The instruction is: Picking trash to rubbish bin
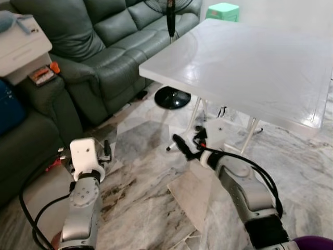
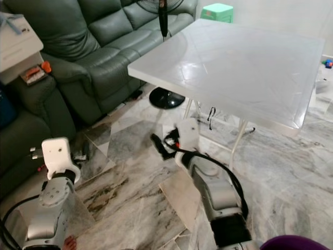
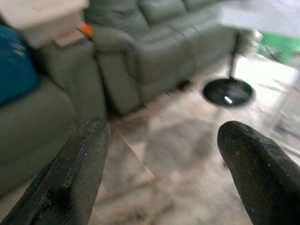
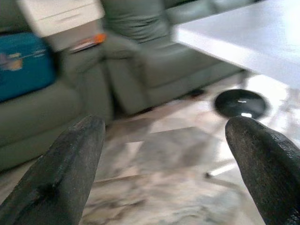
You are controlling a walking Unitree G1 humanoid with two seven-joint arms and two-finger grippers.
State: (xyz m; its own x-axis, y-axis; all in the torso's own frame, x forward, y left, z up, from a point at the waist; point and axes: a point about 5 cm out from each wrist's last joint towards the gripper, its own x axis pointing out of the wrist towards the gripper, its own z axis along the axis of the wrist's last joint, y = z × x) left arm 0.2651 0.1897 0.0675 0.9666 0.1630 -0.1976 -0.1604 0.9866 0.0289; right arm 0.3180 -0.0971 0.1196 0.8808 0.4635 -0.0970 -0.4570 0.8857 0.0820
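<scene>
Both arms reach forward, at about table-top height. My left gripper (image 1: pixel 106 150) hangs in front of the grey-green sofa (image 1: pixel 104 52). The left wrist view shows that gripper (image 3: pixel 161 126) open, with bare floor between its fingers. My right gripper (image 1: pixel 180 142) points left, just in front of the white table. Seen from the right wrist, this gripper (image 4: pixel 164 123) is open too and holds nothing. A small red thing (image 1: pixel 53 165) lies on the floor by the sofa, too small to identify.
A white folding table (image 1: pixel 250 57) stands ahead on the right. A fan's black round base (image 1: pixel 171 97) sits between it and the sofa. The sofa arm carries a white box (image 1: pixel 21 44) and an orange-marked item (image 1: pixel 44 74). A blue bag (image 1: pixel 8 109) is far left, a green stool (image 1: pixel 222 10) behind the table.
</scene>
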